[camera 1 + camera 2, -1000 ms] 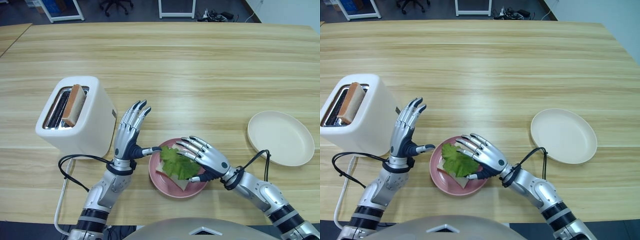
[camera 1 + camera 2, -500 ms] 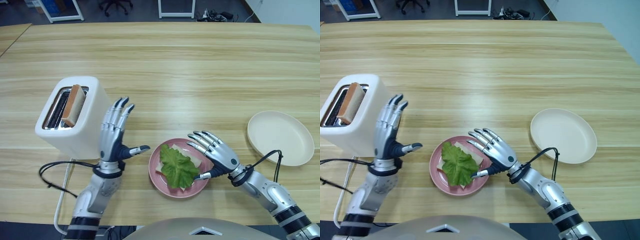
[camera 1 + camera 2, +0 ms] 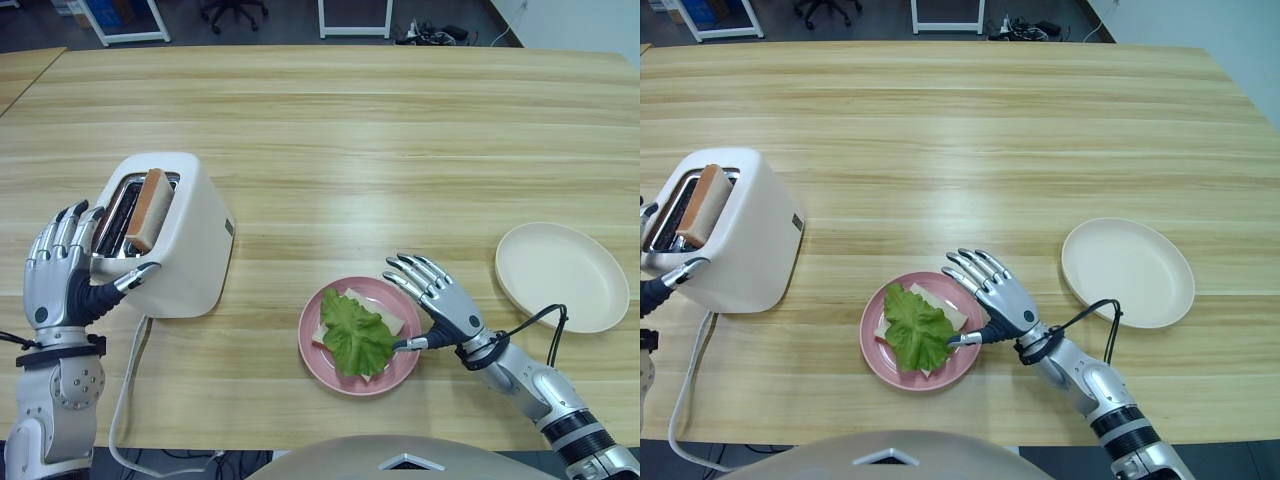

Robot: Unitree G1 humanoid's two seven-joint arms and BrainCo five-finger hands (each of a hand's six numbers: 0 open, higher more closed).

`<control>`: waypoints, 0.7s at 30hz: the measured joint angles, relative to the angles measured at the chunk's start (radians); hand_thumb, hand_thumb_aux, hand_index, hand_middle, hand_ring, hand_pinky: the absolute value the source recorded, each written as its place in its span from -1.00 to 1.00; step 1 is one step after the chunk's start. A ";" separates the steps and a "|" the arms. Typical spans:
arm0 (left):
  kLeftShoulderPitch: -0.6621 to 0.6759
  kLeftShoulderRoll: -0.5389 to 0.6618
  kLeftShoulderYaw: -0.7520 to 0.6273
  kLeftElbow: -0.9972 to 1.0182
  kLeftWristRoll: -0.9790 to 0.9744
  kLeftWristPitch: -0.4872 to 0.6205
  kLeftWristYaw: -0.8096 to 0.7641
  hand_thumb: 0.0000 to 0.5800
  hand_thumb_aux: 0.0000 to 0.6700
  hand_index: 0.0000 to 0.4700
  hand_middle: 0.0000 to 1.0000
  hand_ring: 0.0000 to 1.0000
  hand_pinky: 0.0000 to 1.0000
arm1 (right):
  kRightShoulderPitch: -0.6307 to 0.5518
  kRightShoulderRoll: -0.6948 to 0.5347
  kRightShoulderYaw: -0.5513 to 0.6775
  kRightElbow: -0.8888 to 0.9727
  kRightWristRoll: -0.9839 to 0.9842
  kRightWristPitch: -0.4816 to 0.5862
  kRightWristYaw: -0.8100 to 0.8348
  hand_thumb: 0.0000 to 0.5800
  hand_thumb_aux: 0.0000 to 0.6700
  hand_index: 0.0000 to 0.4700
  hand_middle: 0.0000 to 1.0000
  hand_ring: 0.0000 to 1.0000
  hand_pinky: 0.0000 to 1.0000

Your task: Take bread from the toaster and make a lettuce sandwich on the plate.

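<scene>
I have the toaster at the left of the frame, standing on the wooden table, with one slice of toast upright in the slot nearer the centre of the picture, its top edge well above the slot. The toaster's pale cord runs from its base toward the bottom edge of the frame.

My left hand is at the far left edge, just beside the toaster's near left side. Its fingers are spread and pointing up and it holds nothing. The thumb juts toward the toaster's body, and I cannot tell whether it touches.

Low in the centre sits the pink plate. A slice of bread lies flat on it with a lettuce leaf on top, covering most of the slice and leaving its upper right corner bare.

My right hand is at the plate's right rim, palm down, fingers fanned apart and empty. The thumb tip points at the lettuce's right edge and is very close to it. A black cable loops by that wrist.

An empty cream plate lies at the right of the frame, well apart from the pink one
</scene>
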 measured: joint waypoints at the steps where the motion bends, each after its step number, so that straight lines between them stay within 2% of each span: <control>1: -0.025 0.007 -0.009 0.021 -0.017 0.000 -0.018 -1.00 -1.00 -1.00 -1.00 -1.00 -1.00 | -0.004 0.001 0.000 0.005 -0.005 0.004 -0.003 -1.00 -1.00 -1.00 -1.00 -1.00 -1.00; 7: -0.104 0.057 -0.039 0.106 -0.033 0.003 -0.054 -1.00 -1.00 -1.00 -1.00 -1.00 -1.00 | -0.012 0.008 0.005 0.023 -0.017 0.006 -0.018 -1.00 -1.00 -1.00 -1.00 -1.00 -1.00; 8: -0.108 0.066 -0.040 0.112 -0.032 0.004 -0.056 -0.92 -0.96 -0.96 -1.00 -1.00 -1.00 | -0.012 0.008 0.005 0.026 -0.017 0.006 -0.021 -1.00 -1.00 -1.00 -1.00 -1.00 -1.00; 10: -0.117 0.081 -0.040 0.129 -0.030 0.008 -0.056 -0.23 -0.57 -0.57 -1.00 -1.00 -1.00 | -0.012 0.008 0.007 0.032 -0.018 0.007 -0.025 -1.00 -1.00 -1.00 -1.00 -1.00 -1.00; 11: -0.118 0.085 -0.040 0.138 -0.029 0.009 -0.056 0.34 -0.15 -0.15 -1.00 -1.00 -1.00 | -0.012 0.008 0.011 0.035 -0.018 0.007 -0.027 -1.00 -1.00 -1.00 -1.00 -1.00 -1.00; 12: -0.118 0.091 -0.041 0.145 -0.029 0.009 -0.050 0.60 0.11 0.11 -1.00 -1.00 -1.00 | -0.012 0.008 0.014 0.037 -0.020 0.007 -0.027 -1.00 -1.00 -1.00 -1.00 -1.00 -1.00; 15: -0.137 0.123 -0.047 0.149 -0.026 -0.006 -0.039 0.93 0.64 0.64 -1.00 -1.00 -1.00 | -0.012 0.007 0.017 0.042 -0.028 0.008 -0.034 -1.00 -1.00 -1.00 -1.00 -1.00 -1.00; 16: -0.142 0.130 -0.060 0.148 -0.026 -0.019 -0.039 1.00 1.00 1.00 -1.00 -1.00 -1.00 | -0.012 0.007 0.018 0.042 -0.029 0.009 -0.037 -1.00 -1.00 -1.00 -1.00 -1.00 -1.00; 20: -0.147 0.154 -0.097 0.144 -0.023 -0.046 -0.040 1.00 1.00 1.00 -0.98 -0.98 -0.98 | -0.003 0.007 0.018 0.042 -0.036 0.016 -0.042 -1.00 -1.00 -1.00 -1.00 -1.00 -1.00; 21: -0.148 0.155 -0.107 0.142 -0.023 -0.052 -0.040 1.00 1.00 1.00 -0.72 -0.72 -0.72 | 0.000 0.007 0.018 0.042 -0.036 0.016 -0.045 -1.00 -1.00 -1.00 -1.00 -1.00 -1.00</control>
